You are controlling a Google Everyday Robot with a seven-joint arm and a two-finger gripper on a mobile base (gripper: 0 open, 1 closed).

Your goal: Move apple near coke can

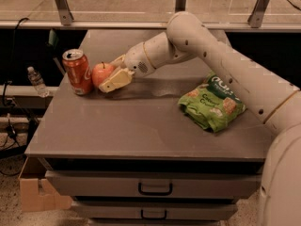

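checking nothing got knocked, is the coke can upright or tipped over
Upright: the coke can stands on its base, silver top up, beside the apple, which the gripper is letting go of.

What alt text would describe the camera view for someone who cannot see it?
The gripper of a white robot arm is letting go of an apple just beside a coke can on a grey table. A green snack bag lies apart from them.
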